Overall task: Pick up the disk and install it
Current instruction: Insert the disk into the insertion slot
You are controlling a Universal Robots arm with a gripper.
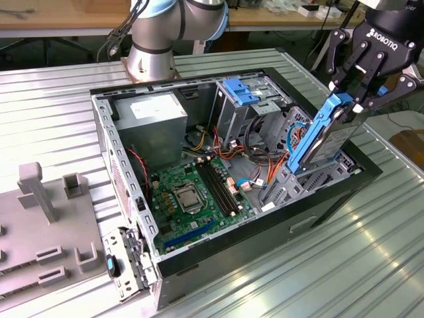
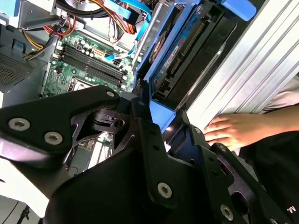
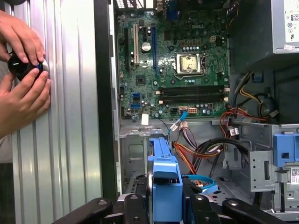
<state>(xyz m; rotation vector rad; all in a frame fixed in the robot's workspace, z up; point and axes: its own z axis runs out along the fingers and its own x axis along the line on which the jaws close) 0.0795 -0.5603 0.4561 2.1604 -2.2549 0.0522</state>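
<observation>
Fingers (image 1: 366,71) are clamping the upper end of the disk (image 1: 326,142), pinching its blue rails between them. The disk is hanging tilted, its lower end dipping into the drive bay at the corner of the open computer case (image 1: 106,126) on the exterior view's right. The case is sitting on a ribbed metal desk (image 1: 311,265). In the first wrist view a person's hands (image 3: 25,88) are resting on the desk beside the case, gripping a small dark round object (image 3: 21,65).

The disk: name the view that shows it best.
The exterior view: the disk shows at full length, tilted over the case, gripped by the tool. The second wrist view shows it edge-on; the first wrist view, its blue rail end.
</observation>
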